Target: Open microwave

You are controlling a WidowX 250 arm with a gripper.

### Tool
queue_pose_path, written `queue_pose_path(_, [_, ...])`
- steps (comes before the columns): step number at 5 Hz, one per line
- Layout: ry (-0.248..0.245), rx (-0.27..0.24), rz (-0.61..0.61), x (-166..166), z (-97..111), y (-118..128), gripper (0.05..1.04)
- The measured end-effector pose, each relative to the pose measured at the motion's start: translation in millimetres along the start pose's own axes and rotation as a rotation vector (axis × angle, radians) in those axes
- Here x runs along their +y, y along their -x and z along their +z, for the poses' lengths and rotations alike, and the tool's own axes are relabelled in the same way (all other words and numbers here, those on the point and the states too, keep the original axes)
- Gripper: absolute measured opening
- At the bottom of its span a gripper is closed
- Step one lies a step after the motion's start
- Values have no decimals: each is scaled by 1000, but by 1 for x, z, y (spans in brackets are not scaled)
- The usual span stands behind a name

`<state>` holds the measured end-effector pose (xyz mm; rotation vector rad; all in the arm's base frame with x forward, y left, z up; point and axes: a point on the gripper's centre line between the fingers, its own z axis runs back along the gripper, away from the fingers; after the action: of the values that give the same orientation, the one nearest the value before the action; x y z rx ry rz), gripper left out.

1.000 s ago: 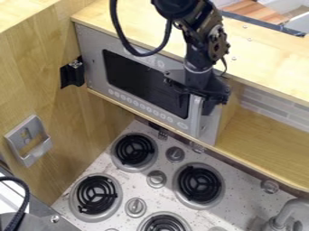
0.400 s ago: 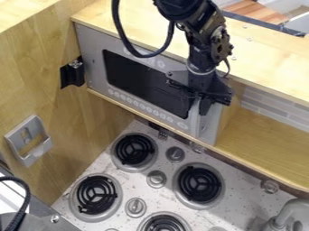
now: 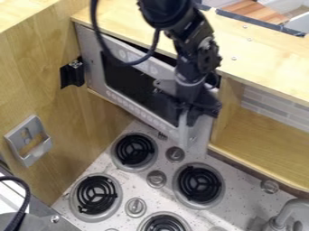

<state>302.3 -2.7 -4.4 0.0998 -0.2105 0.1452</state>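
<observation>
Now we've got the microwave door (image 3: pixel 130 85) swinging ajar, its right side nearer, gripper (image 3: pixel 186 118) at the handle (image 3: pixel 183 131); jaws wide or narrow, we can't tell!

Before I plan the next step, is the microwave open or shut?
Partly open: the door stands out from the cabinet at the right, a dark gap above.
</observation>
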Motion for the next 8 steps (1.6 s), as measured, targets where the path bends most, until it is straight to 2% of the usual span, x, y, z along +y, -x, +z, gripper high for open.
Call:
queue_pose_path(1, [-25, 37, -11, 10, 6, 21, 315])
queue_pose_path(2, [-34, 53, 2, 17, 9, 34, 357])
queue_pose_path(3, [-26, 53, 53, 20, 12, 36, 662])
queue_pose_path(4, [-27, 59, 51, 20, 13, 36, 945])
queue_pose_path(5, [-47, 77, 46, 21, 16, 39, 997])
queue_pose_path(6, [-107, 85, 79, 23, 37, 36, 997])
queue_pose_path(7, [-202, 54, 138, 21, 72, 31, 997])
queue_pose_path(8, [-206, -33, 127, 15, 91, 9, 997])
